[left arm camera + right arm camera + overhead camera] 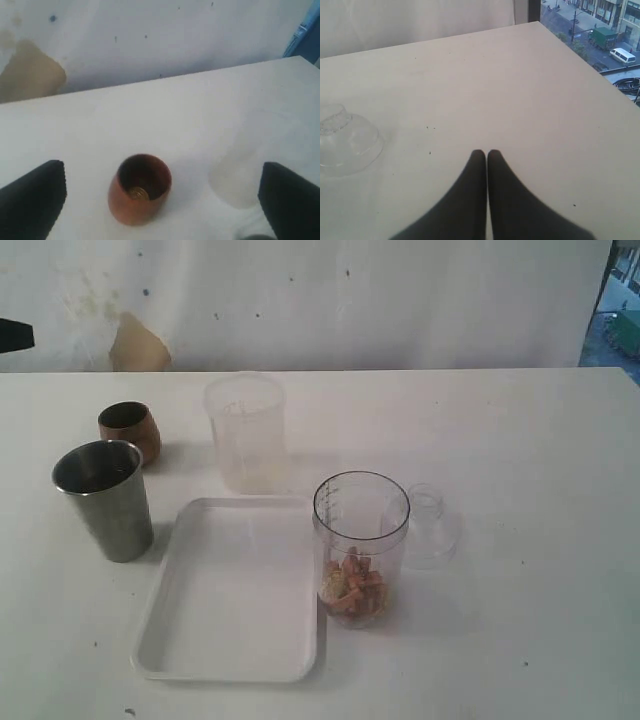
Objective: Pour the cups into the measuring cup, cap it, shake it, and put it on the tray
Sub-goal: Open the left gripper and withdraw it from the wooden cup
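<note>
**Left pincer spread wide at the copper cup, right pincer closed on nothing**

My left pincer [161,172] is spread wide and holds nothing. Only the dark ends of its fingers [32,200] show, and the frame cuts off the rest. The copper cup [140,189] stands upright ahead of it, in line with the gap and clear of both fingers. Something small and golden lies at its bottom, but I cannot make out what. Beside it, nearer one finger, the frosted cup [240,177] is only a pale blur.

My right pincer [486,154] has its fingers pressed together with nothing between them. The cap [345,140] sits on the table [520,90] ahead and off to one side, partly cut off. Elsewhere ahead, the table runs bare to its far edge and corner.

Only the exterior view shows the measuring cup [360,540]. It stands upright and uncapped, on the cap's far side from my right pincer, with brownish pieces in its bottom. It is between the cap and the tray [225,600]. I cannot tell whether it touches the tray's rim. The steel tumbler [103,498] stands at the tray's other side, near the copper cup, and its inside is too dark to read.
</note>
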